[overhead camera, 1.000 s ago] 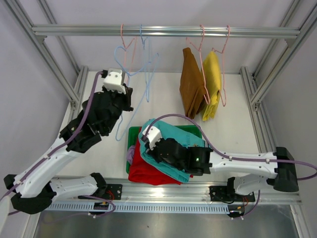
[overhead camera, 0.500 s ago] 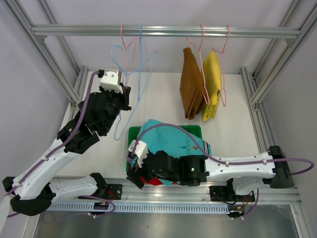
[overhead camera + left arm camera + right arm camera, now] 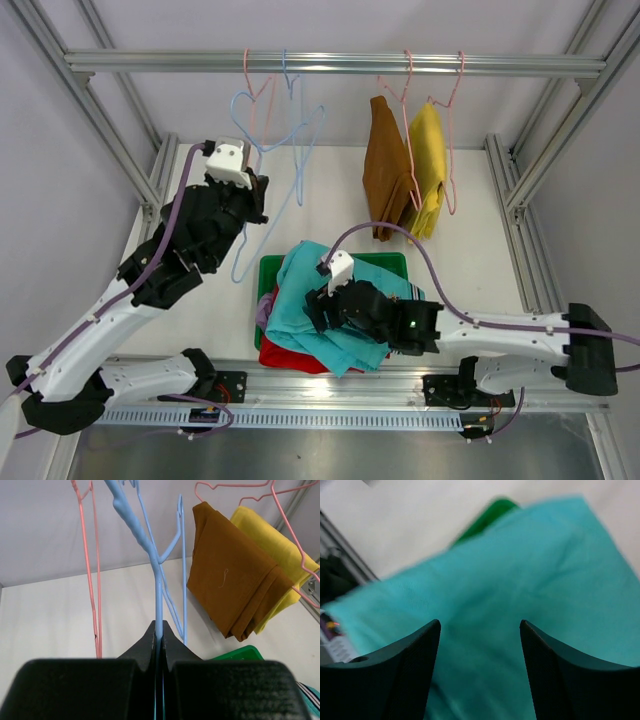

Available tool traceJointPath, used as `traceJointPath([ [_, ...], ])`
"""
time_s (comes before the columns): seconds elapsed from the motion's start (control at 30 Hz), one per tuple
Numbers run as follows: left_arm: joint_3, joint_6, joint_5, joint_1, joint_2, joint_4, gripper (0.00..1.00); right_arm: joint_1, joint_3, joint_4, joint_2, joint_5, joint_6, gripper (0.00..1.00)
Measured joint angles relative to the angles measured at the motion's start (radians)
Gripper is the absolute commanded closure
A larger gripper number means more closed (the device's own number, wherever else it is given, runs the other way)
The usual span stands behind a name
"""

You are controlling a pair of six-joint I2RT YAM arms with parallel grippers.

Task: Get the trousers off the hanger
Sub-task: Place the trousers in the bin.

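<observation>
The brown trousers (image 3: 385, 180) and the yellow trousers (image 3: 430, 170) hang folded over pink hangers on the rail. The teal trousers (image 3: 300, 285) lie on top of the red trousers (image 3: 290, 355) and the lilac trousers (image 3: 263, 312) in the green tray (image 3: 385, 262). My left gripper (image 3: 256, 195) is shut on the lower wire of an empty blue hanger (image 3: 300, 150); the wire (image 3: 157, 570) runs up from between the closed jaws (image 3: 159, 630). My right gripper (image 3: 318, 308) is open and empty just above the teal cloth (image 3: 520, 565).
An empty pink hanger (image 3: 262, 100) hangs beside the blue one. The brown (image 3: 230, 580) and yellow (image 3: 272, 550) pairs show at the right of the left wrist view. Aluminium frame posts stand at both sides, with the rail (image 3: 340, 65) overhead.
My right gripper has moved from the tray's near left corner back to its middle, above the teal trousers. The blue hanger has swung slightly; my left gripper keeps its hold.
</observation>
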Motion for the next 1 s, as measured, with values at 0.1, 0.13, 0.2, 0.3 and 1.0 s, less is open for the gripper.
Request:
traceJointPath([
  [0.1, -0.002, -0.001, 0.017, 0.002, 0.002, 0.000, 0.99, -0.024, -0.093, 0.065, 0.074, -0.013, 0.049, 0.33],
  [0.13, -0.002, -0.002, 0.028, 0.005, 0.003, 0.000, 0.99, -0.024, -0.120, 0.094, 0.102, -0.021, 0.072, 0.33],
  [0.2, -0.002, -0.002, 0.039, 0.009, 0.006, 0.000, 0.99, -0.018, -0.167, 0.156, 0.149, -0.030, 0.111, 0.34],
  [0.3, -0.004, -0.006, 0.058, 0.016, 0.013, 0.000, 0.99, 0.006, -0.211, 0.251, 0.186, -0.002, 0.158, 0.33],
  [1.0, -0.017, -0.010, 0.134, 0.028, 0.024, 0.000, 0.99, -0.144, -0.026, 0.154, 0.138, -0.005, 0.039, 0.29],
])
